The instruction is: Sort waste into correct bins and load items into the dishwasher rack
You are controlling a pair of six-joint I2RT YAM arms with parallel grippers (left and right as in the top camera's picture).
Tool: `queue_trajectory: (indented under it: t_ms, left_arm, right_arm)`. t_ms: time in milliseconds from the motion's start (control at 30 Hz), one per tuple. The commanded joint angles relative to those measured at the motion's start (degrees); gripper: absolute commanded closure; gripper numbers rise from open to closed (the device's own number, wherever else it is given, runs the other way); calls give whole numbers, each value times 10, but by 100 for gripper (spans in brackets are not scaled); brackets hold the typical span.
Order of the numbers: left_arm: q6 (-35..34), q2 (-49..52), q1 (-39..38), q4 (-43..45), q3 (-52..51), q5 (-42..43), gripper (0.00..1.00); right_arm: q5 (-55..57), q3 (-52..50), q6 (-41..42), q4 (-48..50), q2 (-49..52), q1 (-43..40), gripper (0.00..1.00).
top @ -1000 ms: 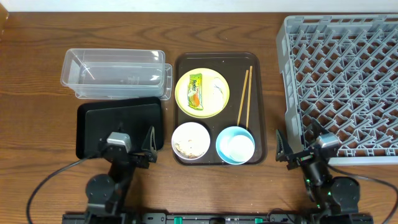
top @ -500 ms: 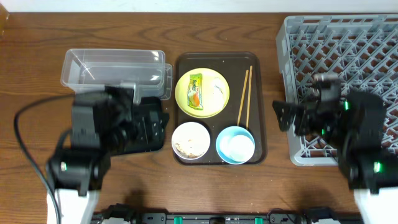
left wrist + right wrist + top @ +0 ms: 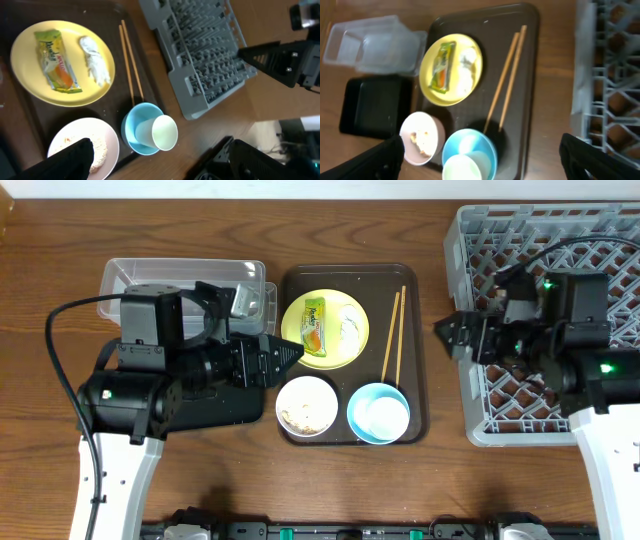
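Observation:
On the brown serving tray, a yellow plate [image 3: 332,352] holds a green wrapper [image 3: 316,326] and white tissue [image 3: 349,328]. Wooden chopsticks [image 3: 393,335] lie to its right. A white bowl [image 3: 306,406] holds rice scraps [image 3: 100,147]. A light blue bowl [image 3: 360,425] holds the small white cup [image 3: 157,132]. The grey rack [image 3: 560,250] stands at the right. My left gripper [image 3: 272,358] hovers open and empty over the black tray [image 3: 375,106], left of the plate. My right gripper [image 3: 447,335] hovers open and empty at the rack's left edge.
The clear tub [image 3: 160,290] sits at the back left, behind the black tray. The brown serving tray [image 3: 418,380] lies between the bins and the rack. Bare wooden table surrounds them.
Both arms have lifted from the table's front edge. The left now hangs over the black tray, the right over the rack's left side. Nothing on the table has moved.

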Motion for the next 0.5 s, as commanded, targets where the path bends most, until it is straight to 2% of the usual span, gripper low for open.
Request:
queue_trajectory:
  t_ms: [0,167,333,467]
  left_arm:
    - [-35,12,0,2,28,-35,12]
    - [-37,62,-69,-37,66,-67,12]
    - [-37,116,-231,-91,68,-254,11]
    - [-41,159,-320,-103,68,-325,13]
  right_arm:
    - [12,23,19,-1,0,-20,5]
    - [13,26,41,-5,0,-23,3]
    - [14,26,40,-16,0,-23,1]
    - [15,26,40,-23,0,-23,1]
